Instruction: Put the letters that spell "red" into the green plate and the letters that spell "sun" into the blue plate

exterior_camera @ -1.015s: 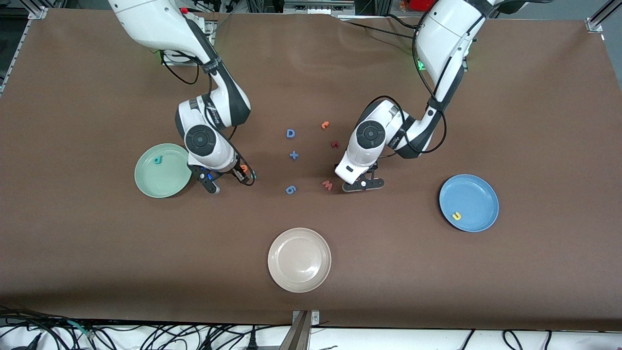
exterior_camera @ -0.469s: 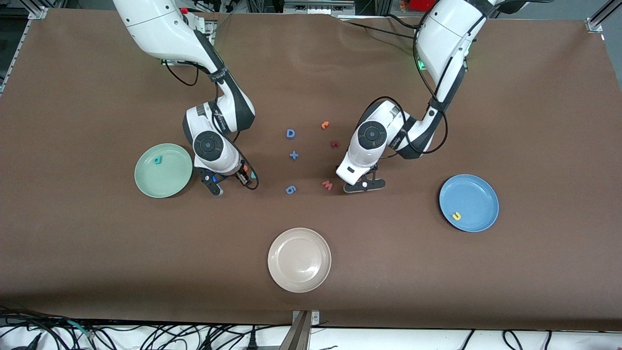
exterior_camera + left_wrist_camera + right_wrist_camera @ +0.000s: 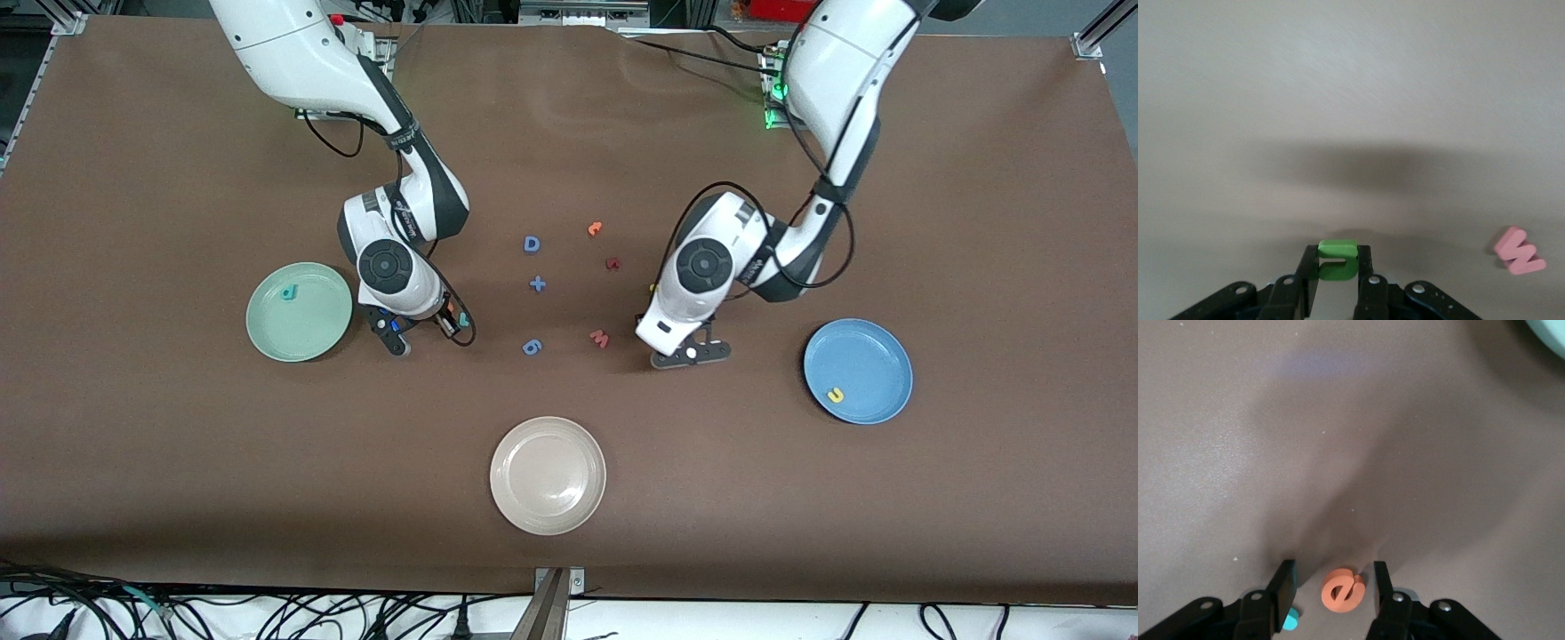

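Front view: my right hand (image 3: 418, 324) is low on the surface beside the green plate (image 3: 267, 342), which holds the teal d (image 3: 287, 292). My left hand (image 3: 689, 354) is over the surface between the red w (image 3: 599, 338) and the blue plate (image 3: 880, 342).

Left wrist view: this hand is closed on the green u (image 3: 1337, 257), which looks like light, soft foam, so I think a gentle squeeze is enough.

Right wrist view: this hand is half open, with its 2 fingers (image 3: 1286, 583) around the orange e (image 3: 1343, 590) and not yet touching it. The e lies flat and thin, so I would take it by its outer edges.

we see a brown desk (image 3: 978, 178) carrying a green plate (image 3: 267, 342), a blue plate (image 3: 889, 342), a beige plate (image 3: 511, 498), and small foam letters (image 3: 532, 244) scattered mid-desk.
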`<state>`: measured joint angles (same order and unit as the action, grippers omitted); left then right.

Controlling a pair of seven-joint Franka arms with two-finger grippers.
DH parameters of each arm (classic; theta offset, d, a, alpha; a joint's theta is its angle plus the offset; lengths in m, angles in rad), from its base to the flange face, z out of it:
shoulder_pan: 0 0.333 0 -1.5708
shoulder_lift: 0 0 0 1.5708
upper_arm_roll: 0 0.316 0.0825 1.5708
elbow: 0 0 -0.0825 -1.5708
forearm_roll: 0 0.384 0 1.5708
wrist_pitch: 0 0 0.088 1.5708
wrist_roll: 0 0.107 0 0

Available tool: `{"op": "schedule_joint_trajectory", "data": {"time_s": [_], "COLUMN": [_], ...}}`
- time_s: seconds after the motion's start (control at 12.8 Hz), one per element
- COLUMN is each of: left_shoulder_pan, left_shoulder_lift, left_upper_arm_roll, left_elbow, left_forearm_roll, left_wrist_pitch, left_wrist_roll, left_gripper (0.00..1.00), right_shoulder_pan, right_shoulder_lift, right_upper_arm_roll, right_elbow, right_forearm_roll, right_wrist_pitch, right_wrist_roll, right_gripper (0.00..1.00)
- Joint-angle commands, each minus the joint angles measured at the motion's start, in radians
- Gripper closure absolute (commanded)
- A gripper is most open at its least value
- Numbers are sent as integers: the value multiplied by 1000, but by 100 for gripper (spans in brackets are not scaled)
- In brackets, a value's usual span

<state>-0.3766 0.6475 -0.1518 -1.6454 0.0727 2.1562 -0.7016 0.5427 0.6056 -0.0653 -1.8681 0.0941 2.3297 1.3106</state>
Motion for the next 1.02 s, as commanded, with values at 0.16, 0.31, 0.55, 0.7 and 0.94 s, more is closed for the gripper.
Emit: {"op": "schedule_joint_trajectory", "data": {"time_s": [0.16, 0.31, 0.55, 0.7, 0.94], "left_shoulder_pan": [169, 264, 413, 468, 495], "left_shoulder_lift": [-12, -12, -6, 3, 38], "left_upper_arm_roll": [-9, -6, 0, 0, 0], "left_elbow": [127, 127, 127, 127, 127], "left_forearm_roll": [1, 15, 22, 59, 104], "left_wrist_pitch": [-281, -323, -335, -332, -322], "left_wrist_roll": [250, 362, 561, 625, 631], "left_gripper": [99, 99, 99, 98, 59], "right_shoulder_pan": [7, 5, 5, 7, 5], "right_shoulder_lift": [3, 3, 3, 3, 3], "right_upper_arm_roll": [11, 22, 25, 25, 25], "right_elbow": [4, 4, -3, -5, -16], "right_forearm_roll": [13, 13, 13, 13, 13], "right_wrist_pitch": [-10, -10, -10, -10, -10], "right_wrist_roll": [26, 38, 39, 39, 38], "right_gripper": [45, 44, 44, 45, 47]}}
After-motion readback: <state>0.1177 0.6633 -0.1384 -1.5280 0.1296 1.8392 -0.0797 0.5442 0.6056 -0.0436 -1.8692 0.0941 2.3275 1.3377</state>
